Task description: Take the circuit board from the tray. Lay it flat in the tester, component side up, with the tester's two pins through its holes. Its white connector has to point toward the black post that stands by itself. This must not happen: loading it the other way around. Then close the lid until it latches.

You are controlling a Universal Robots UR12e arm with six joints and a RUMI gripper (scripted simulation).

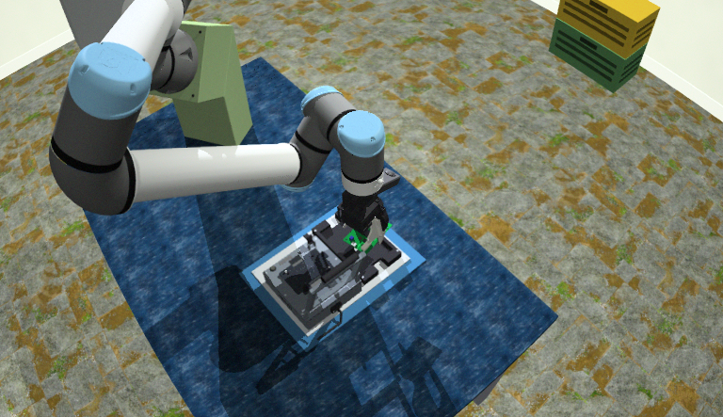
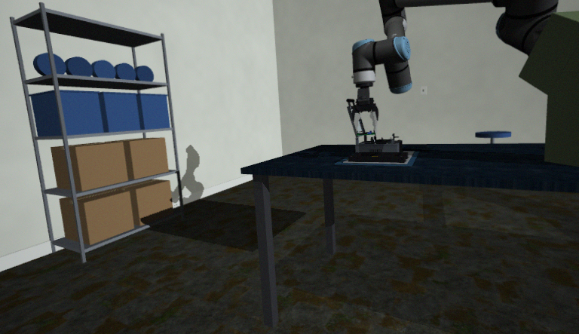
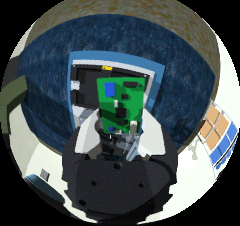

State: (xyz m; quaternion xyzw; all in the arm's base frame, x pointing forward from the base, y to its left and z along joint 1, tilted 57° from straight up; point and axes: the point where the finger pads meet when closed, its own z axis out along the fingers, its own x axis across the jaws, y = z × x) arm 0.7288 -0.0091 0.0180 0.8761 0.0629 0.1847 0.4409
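My gripper (image 1: 366, 237) is shut on the green circuit board (image 1: 358, 240) and holds it just above the black tray (image 1: 367, 248) at the far end of the fixture plate. In the wrist view the board (image 3: 121, 105) hangs between the fingers, component side facing the camera, with a blue part near its far left corner. The grey tester (image 1: 314, 279) stands nearer the front of the plate, with its lid raised. In the exterior view the gripper (image 2: 363, 133) holds the board a little above the fixture (image 2: 378, 148). The tester's pins and the lone black post are too small to tell.
The white plate with a blue border (image 1: 332, 274) lies on the dark blue table (image 1: 298, 284). The green robot pedestal (image 1: 213, 82) stands at the table's far left. A yellow and green crate stack (image 1: 602, 28) sits on the floor far right. A shelf rack (image 2: 98, 130) stands by the wall.
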